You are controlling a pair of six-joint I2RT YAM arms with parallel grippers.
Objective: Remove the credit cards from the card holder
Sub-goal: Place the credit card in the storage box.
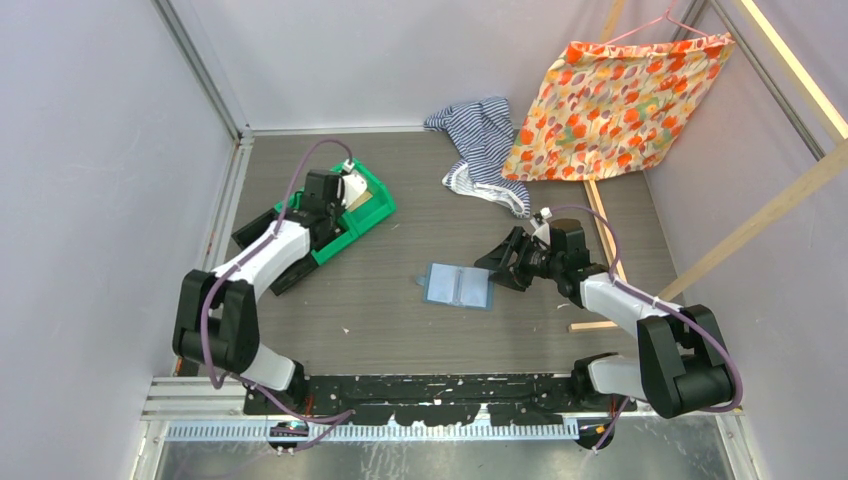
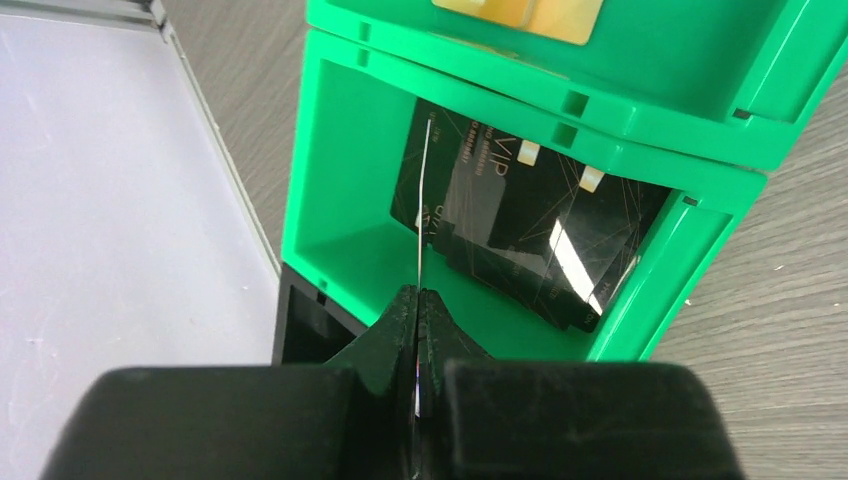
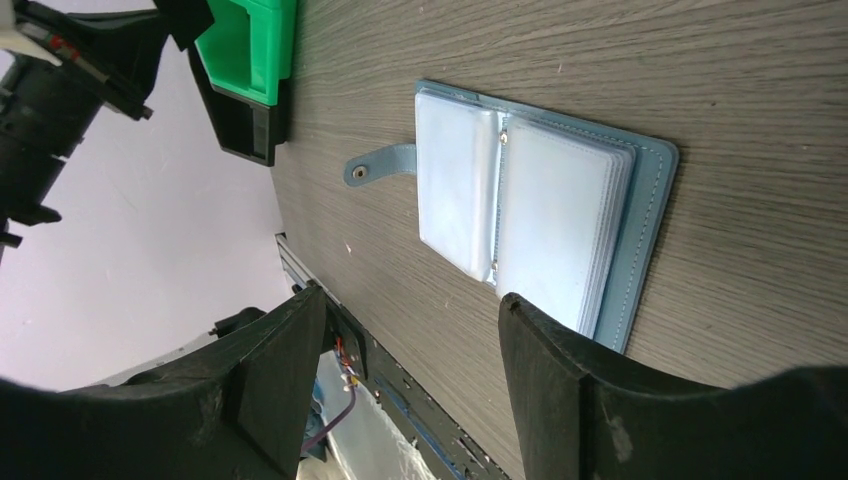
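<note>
We start with the grey table [image 1: 380, 330]; at the upper left of the top view sits the green two-compartment bin [image 1: 380, 195], and at the centre lies the card holder [image 1: 458, 285], opened flat with its clear sleeves up; in the right wrist view those sleeves look empty to us, though we cannot rule out cards deeper in the stack.

The right gripper [image 1: 502, 270] hovers just right of the holder, jaws spread wide and grasping nothing; the risk we judge here is that a descent slightly off would press the soft cover or catch the snap strap [image 3: 380, 168] and drag the holder across the table.

The left gripper [image 2: 418, 300] hangs over the compartment in the middle of the left wrist frame, jaws clenched on one credit card [image 2: 424, 190] held edge-on, so that we see only its thin line; below it the black cards [image 2: 520, 230] lie piled and slanted toward the compartment's right wall.

What could go wrong, as we judge it: the held card stands over the left part of the compartment; released tilted, it could lean on the wall or strike the pile and slide; released too high, it could bounce over the rim onto the table.

A gold card [image 2: 520, 12] shows in the compartment at the frame's top edge; whether sorting matters we cannot tell.
</note>
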